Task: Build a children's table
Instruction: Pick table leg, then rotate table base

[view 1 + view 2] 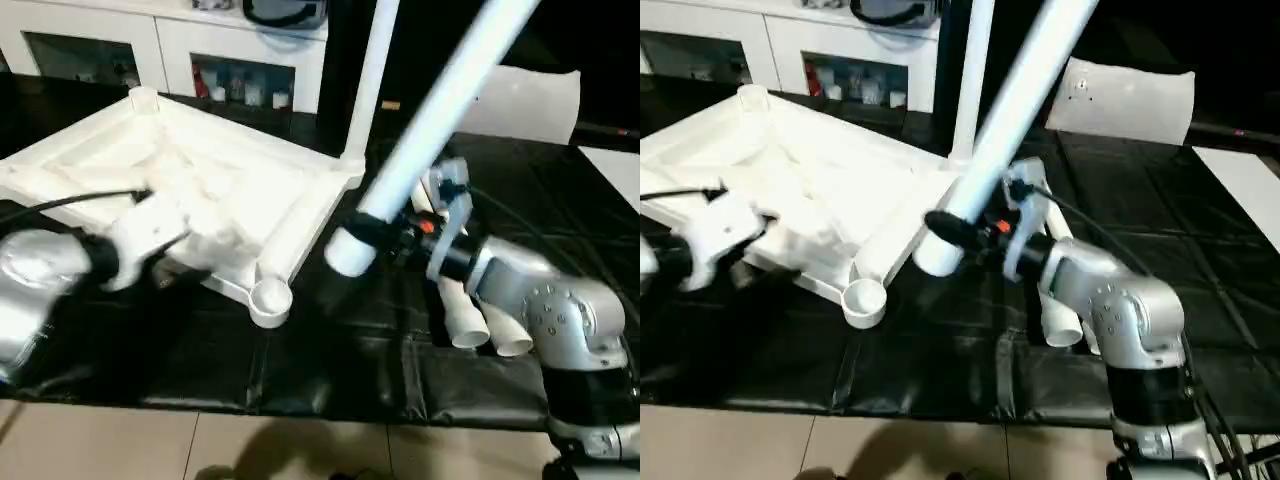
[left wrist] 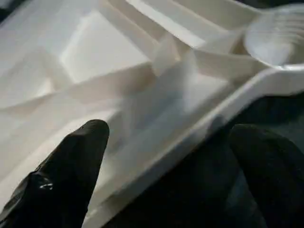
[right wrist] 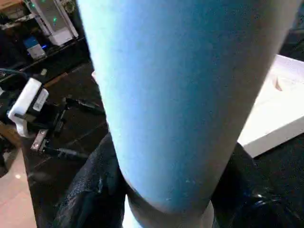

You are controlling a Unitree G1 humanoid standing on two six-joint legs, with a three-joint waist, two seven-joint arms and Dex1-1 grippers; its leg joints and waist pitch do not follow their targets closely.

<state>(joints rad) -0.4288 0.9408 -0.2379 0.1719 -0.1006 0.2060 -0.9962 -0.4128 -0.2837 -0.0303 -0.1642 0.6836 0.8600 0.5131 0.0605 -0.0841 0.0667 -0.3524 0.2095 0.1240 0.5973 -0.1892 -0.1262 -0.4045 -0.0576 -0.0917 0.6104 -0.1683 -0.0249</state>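
right gripper (image 1: 958, 232) grips a leg (image 1: 1012, 110) near its wide end, fingers clamped round it, leg slanting up and away. the upturned tabletop (image 1: 200, 175) lies on the dark mat, one leg (image 1: 368, 80) already standing in its far corner. left gripper (image 2: 166, 180) hovers wide at the tabletop's near rim. best bet: steady that rim, swing the wide end over the near corner socket (image 1: 270, 296), then press straight down.

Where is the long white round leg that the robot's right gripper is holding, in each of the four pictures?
Left eye view: long white round leg, slanting centre to top right.
Right eye view: same leg, slanting centre to top.
Left wrist view: not in it.
Right wrist view: leg, close up between black fingers.
Shared landmark: white ribbed tabletop.
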